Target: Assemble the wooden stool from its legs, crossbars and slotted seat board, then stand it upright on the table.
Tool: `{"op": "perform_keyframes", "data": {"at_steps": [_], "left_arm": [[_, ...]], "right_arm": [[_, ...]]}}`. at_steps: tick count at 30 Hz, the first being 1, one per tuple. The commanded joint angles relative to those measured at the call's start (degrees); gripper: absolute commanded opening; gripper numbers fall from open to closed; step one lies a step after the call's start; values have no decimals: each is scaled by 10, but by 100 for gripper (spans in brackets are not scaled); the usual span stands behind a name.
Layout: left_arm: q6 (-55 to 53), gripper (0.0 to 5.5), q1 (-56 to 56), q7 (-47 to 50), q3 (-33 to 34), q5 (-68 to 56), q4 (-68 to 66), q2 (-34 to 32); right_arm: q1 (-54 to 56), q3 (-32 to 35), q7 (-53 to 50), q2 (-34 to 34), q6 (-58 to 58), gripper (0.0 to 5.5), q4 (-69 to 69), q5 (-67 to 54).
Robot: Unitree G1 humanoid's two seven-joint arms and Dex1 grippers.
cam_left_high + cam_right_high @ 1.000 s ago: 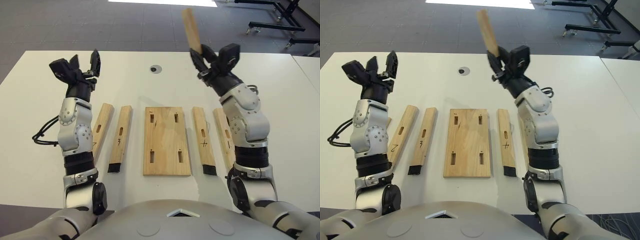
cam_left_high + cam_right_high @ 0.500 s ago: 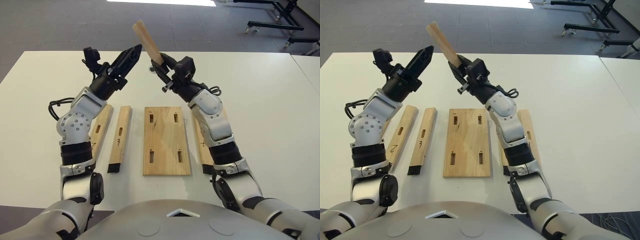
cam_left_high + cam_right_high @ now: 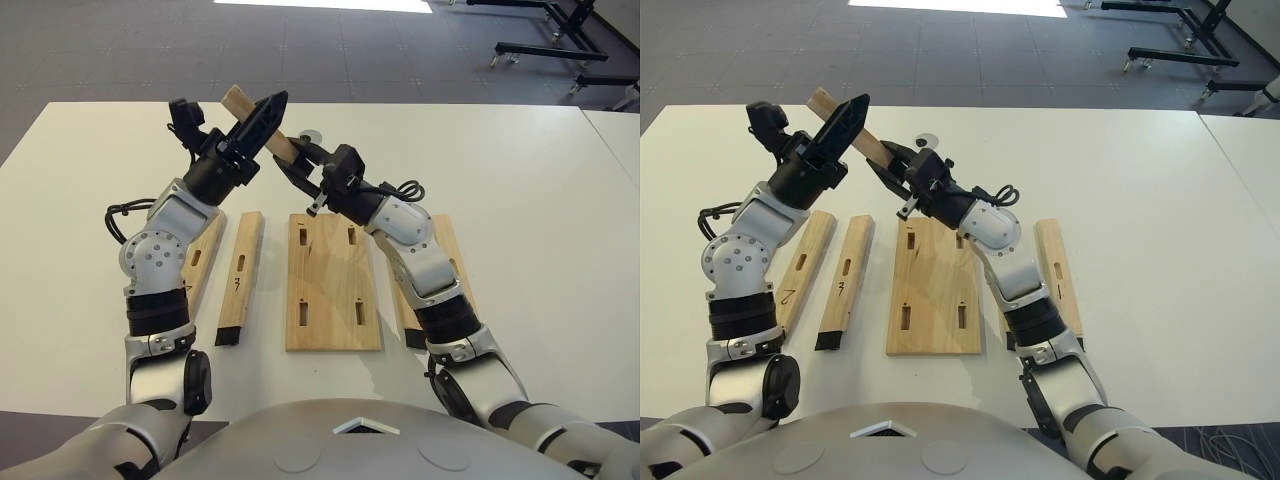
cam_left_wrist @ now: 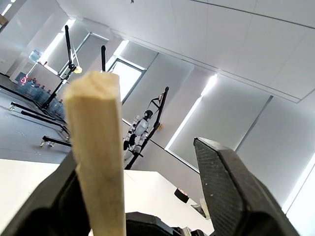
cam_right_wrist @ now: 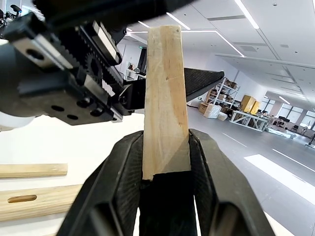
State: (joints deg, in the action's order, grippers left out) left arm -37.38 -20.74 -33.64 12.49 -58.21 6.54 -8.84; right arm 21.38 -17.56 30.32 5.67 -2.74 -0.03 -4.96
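Right gripper (image 3: 299,168) pinches the crossbar (image 3: 237,100) by its lower end, above the board's (image 3: 333,290) far edge; left gripper (image 3: 262,118), fingers spread, straddles the crossbar's upper part, one finger against it.

Pretty sure this is a robotics lab: big white surface (image 3: 540,150), grey carpet-tile floor (image 3: 120,50), black wheeled frames (image 3: 550,50) parked at the back, another humanoid hanging on a stand (image 4: 140,129), long ceiling light strips (image 5: 253,11), and storage shelving (image 5: 221,93) in an open hall.
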Motion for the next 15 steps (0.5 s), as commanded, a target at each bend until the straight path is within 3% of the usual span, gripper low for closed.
{"op": "perform_keyframes", "data": {"at_steps": [1,15], "left_arm": [[11,247,12,-8,-12,12,15,1],[19,50,16,0,-6,15,5,4]], "right_arm": [[-6,5,-1,6,-2,128,-7,6],[-1,7,4,20,-15,128,5,21]]}}
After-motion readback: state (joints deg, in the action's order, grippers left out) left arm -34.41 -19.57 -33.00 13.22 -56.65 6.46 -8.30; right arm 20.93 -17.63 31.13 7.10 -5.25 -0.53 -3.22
